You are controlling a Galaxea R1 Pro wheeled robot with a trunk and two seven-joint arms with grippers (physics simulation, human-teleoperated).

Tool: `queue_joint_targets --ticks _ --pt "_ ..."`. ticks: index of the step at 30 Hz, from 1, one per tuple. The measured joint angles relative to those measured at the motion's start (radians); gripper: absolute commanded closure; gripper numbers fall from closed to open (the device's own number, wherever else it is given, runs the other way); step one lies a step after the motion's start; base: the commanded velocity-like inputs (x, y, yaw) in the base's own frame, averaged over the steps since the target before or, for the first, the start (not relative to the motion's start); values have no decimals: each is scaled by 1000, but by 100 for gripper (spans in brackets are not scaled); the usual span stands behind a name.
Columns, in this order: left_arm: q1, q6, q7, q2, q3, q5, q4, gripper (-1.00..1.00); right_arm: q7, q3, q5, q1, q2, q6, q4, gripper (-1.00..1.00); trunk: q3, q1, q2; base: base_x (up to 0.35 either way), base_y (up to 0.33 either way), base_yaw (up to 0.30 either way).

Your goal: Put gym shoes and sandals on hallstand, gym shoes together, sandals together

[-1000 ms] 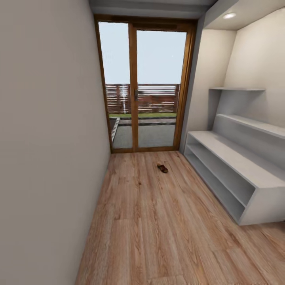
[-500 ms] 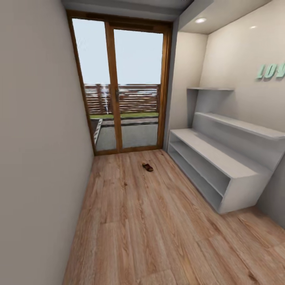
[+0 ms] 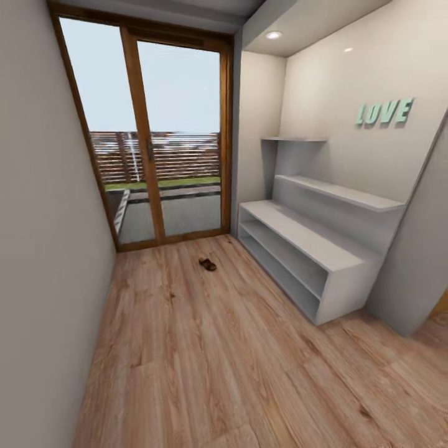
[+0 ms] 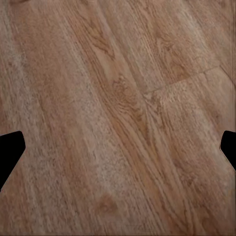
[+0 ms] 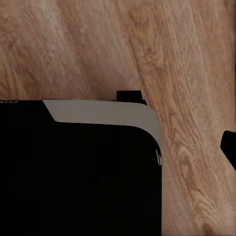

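Note:
One dark reddish-brown sandal [image 3: 208,264] lies on the wood corridor floor [image 3: 205,361], a little in front of the glass door. The light grey hallstand [image 3: 311,249] stands against the right wall, and its low two-tier base and two upper shelves are bare. The gym shoes are out of view. My left gripper [image 4: 118,152] hangs open over bare floor planks, with a black fingertip at each side edge. My right gripper [image 5: 118,152] is open too, with one fingertip [image 5: 229,147] showing over the floor.
A wood-framed glass door [image 3: 162,143] closes the far end of the corridor. A plain wall [image 3: 43,249] runs along the left. Green LOVE letters [image 3: 384,113] hang above the hallstand. A black part of the robot's body [image 5: 73,172] lies under the right wrist.
The head view has swung to the right, so the door and sandal sit further left in the picture and the LOVE letters have come into view. The sandal itself has not moved.

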Motion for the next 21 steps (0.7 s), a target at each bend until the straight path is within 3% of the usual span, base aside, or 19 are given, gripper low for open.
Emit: queue_joint_targets --ticks 13,21 --pt "0 0 0 0 0 0 0 -100 0 0 0 0 0 0 0 -100 0 0 0 313 0 -296" --pt "0 -1 0 1 0 0 0 -100 0 0 0 0 1 0 0 -100 0 0 0 67 0 -296"
